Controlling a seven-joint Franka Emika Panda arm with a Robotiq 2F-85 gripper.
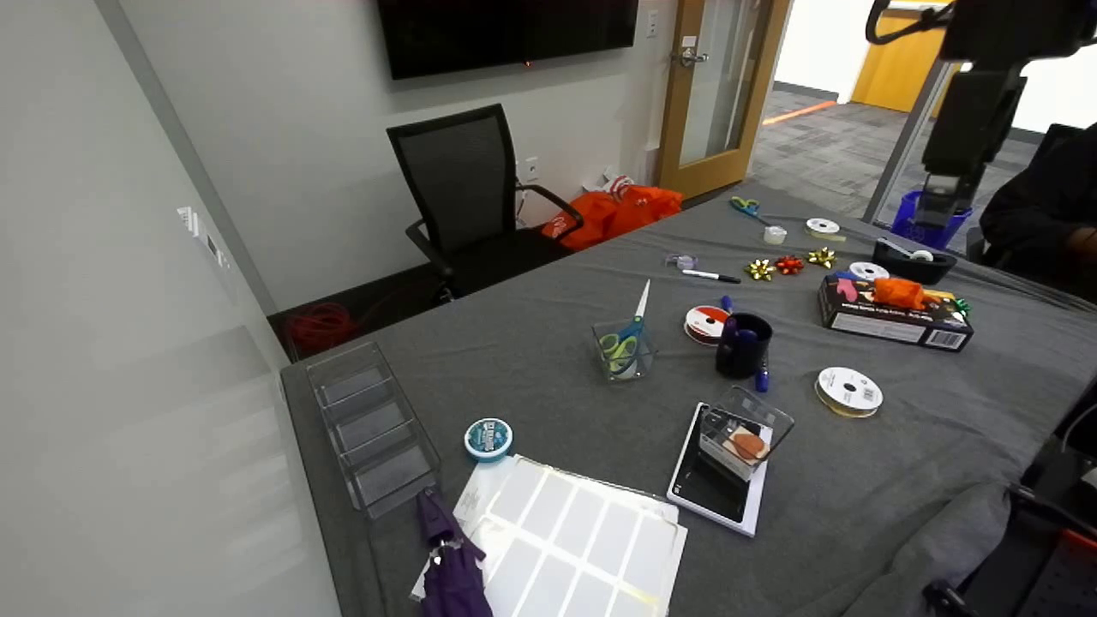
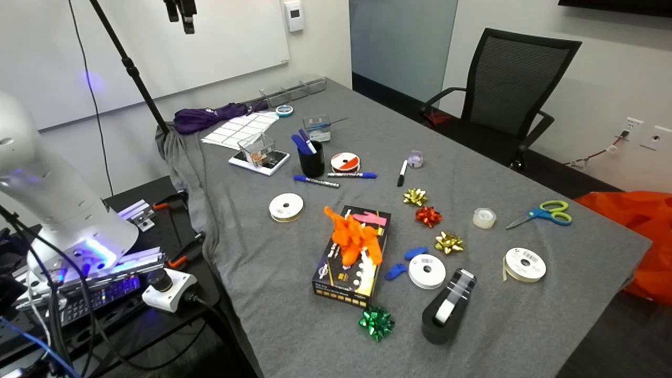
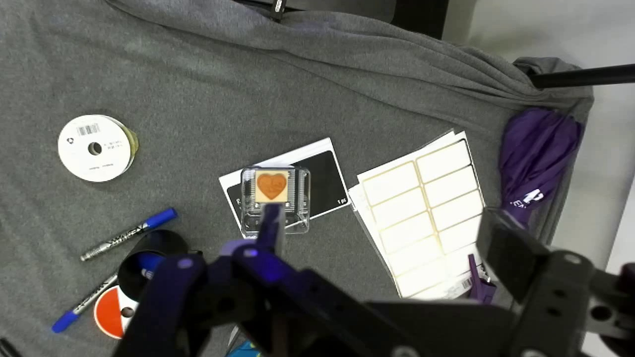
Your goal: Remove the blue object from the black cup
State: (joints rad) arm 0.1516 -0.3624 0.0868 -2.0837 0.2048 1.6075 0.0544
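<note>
- leaning in the black cup (image 2: 312, 164), the blue object (image 2: 300, 144) is sticking up past the rim; a darker pen-like piece (image 2: 305, 137) with a white part is standing with it there, so at least two are showing inside, and which one the task is naming, i cannot tell.
- judging progress, nothing is counting as done: the blue object is sitting inside the black cup, so gripping it, lifting it clear and setting it outside are all waiting.
- the gripper (image 3: 389, 238) is hanging high and well apart from the black cup, spreading wide and grasping nothing that is showing.
- just beside the black cup, two blue-capped markers (image 2: 317, 181) and one red-and-white spool (image 2: 345, 162) are lying.
- near the black cup, one clear holder (image 2: 310, 121) is holding one pair of scissors (image 1: 632, 330).
- outward from the black cup, three white-faced spools (image 2: 286, 207), two gold bows (image 2: 415, 197), one red bow (image 2: 428, 216), one green bow (image 2: 377, 322), one black patterned box (image 2: 346, 278) and one tape dispenser (image 2: 440, 325) are lying.
- well apart from the black cup, a second scissors pair (image 2: 542, 212) is resting.
</note>
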